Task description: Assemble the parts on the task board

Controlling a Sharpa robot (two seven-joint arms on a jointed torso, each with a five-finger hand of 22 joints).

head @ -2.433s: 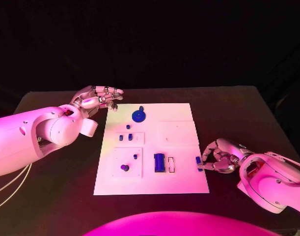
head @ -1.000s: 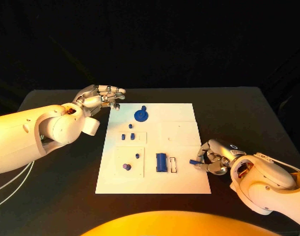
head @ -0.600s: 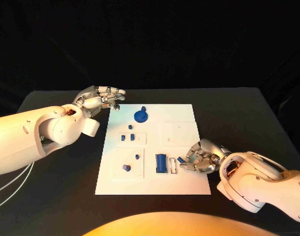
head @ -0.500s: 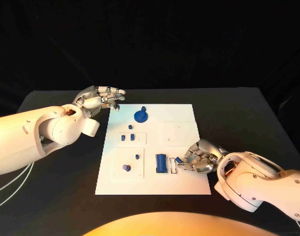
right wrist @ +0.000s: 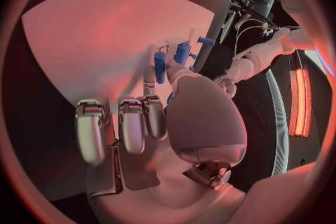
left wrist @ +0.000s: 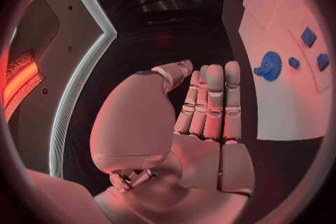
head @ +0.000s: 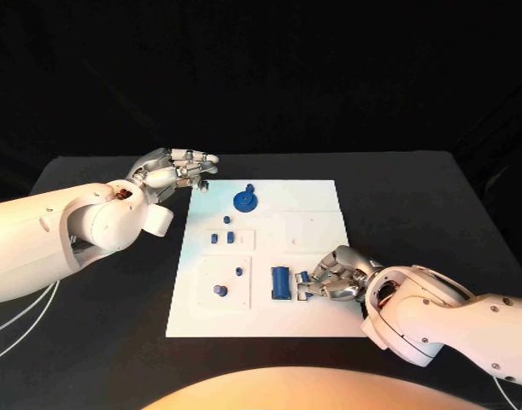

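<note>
**Right hand holding a blue part over the slot beside the larger blue block**

Your right hand [head: 338, 278] is pinching a small blue part [head: 302, 279] between its fingertips, hovering just beside the upright blue block [head: 280, 281] on the task board [head: 316, 203]. Your left hand [head: 172, 167] is hanging off the board's far left corner above the counter [head: 421, 192], fingers curled together, gripping nothing. The blue gear [head: 244, 201] is lying near that corner of the board.

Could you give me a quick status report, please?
Right hand pinching small blue part over task board. Left hand idle off the board. Nothing blocking.
</note>
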